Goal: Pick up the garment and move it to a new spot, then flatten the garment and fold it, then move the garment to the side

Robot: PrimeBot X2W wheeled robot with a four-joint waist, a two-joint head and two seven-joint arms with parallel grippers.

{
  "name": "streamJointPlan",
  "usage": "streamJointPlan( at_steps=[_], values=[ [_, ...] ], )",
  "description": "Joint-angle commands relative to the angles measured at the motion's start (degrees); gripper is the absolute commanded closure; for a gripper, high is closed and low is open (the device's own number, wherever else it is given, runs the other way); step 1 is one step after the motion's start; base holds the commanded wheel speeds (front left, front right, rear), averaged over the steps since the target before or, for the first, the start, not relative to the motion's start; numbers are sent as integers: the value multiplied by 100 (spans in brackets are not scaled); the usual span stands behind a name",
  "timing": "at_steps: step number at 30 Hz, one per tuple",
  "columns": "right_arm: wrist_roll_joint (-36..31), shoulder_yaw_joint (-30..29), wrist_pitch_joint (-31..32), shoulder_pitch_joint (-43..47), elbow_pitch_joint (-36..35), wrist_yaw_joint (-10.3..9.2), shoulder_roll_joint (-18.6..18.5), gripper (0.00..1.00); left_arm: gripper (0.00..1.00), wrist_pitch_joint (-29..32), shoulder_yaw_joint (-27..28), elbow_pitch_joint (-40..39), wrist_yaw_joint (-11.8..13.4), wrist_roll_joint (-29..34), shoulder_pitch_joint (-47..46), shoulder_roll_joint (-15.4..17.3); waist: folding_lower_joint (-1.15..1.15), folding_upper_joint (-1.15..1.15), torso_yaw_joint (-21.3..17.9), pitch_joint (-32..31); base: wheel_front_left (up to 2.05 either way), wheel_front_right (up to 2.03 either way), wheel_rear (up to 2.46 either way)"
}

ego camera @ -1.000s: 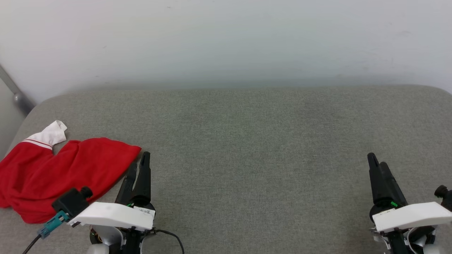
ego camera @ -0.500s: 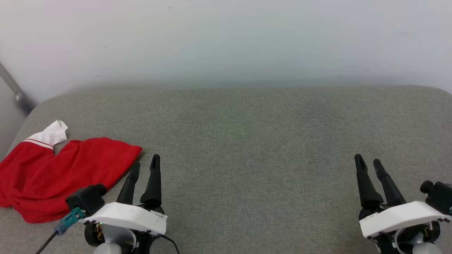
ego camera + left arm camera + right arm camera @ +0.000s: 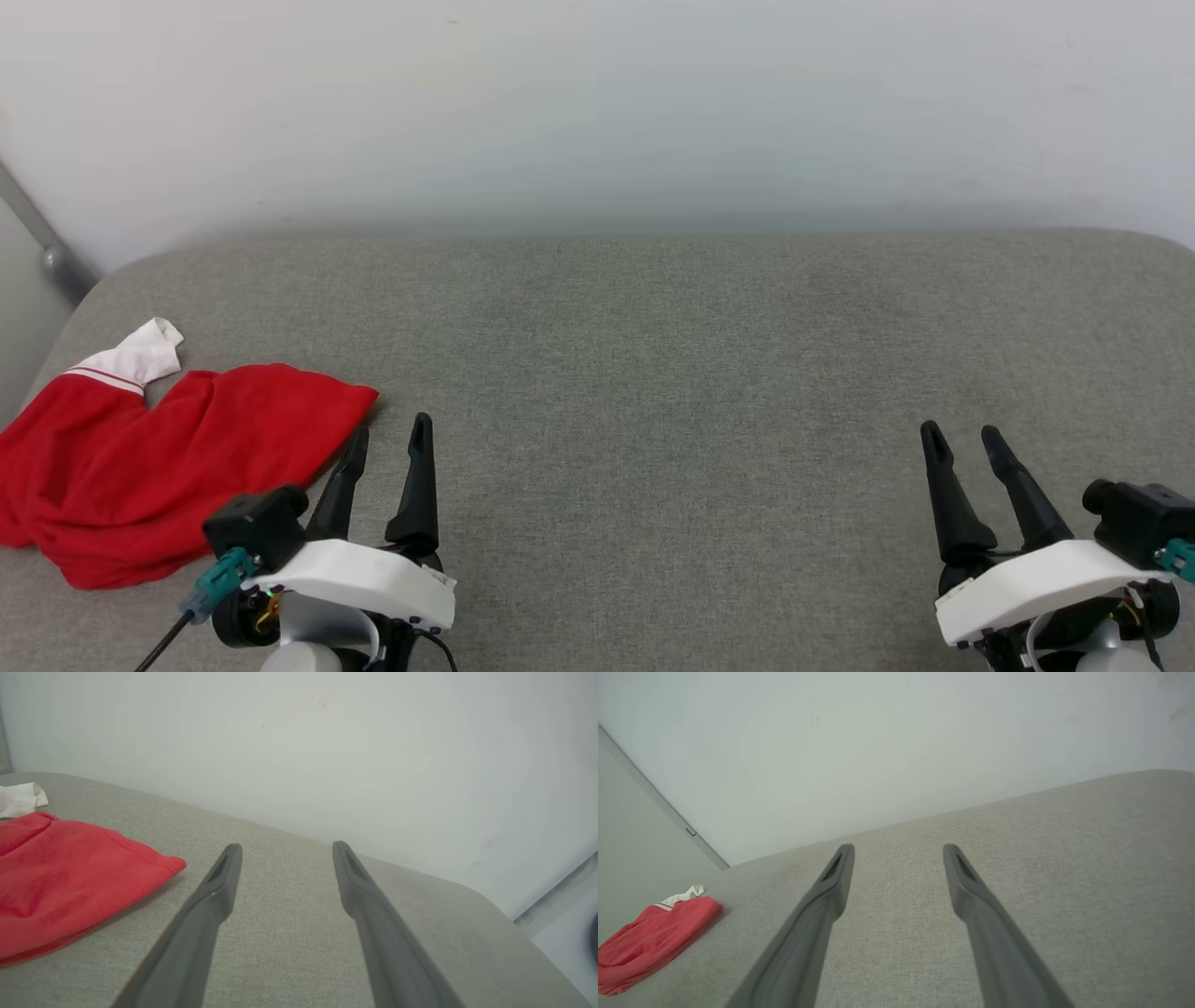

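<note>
Hovering low over the grey padded worktop (image 3: 653, 327), both pairs of jaws spread and empty. Left pair set just beside the crumpled red shirt (image 3: 168, 457) at the worktop's left edge, probably ready to grab; right pair well apart.

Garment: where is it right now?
In the head view the garment lies crumpled at the near left end of the grey cushion, just to the left of the open left gripper.
</note>
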Motion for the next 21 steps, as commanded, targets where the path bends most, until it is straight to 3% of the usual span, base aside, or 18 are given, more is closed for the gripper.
streamJointPlan(
  at_steps=[1,21],
  values=[
    [-231,5,-18,15,-87,0,-5,0,0,-70,-46,-30,36,197,-106,36,0,0,2,-2,0,0,0],
    [-1372,25,-57,104,-165,0,70,0,0,-340,-208,228,169,1083,-116,23,0,0,14,-10,0,0,0]
  ],
)
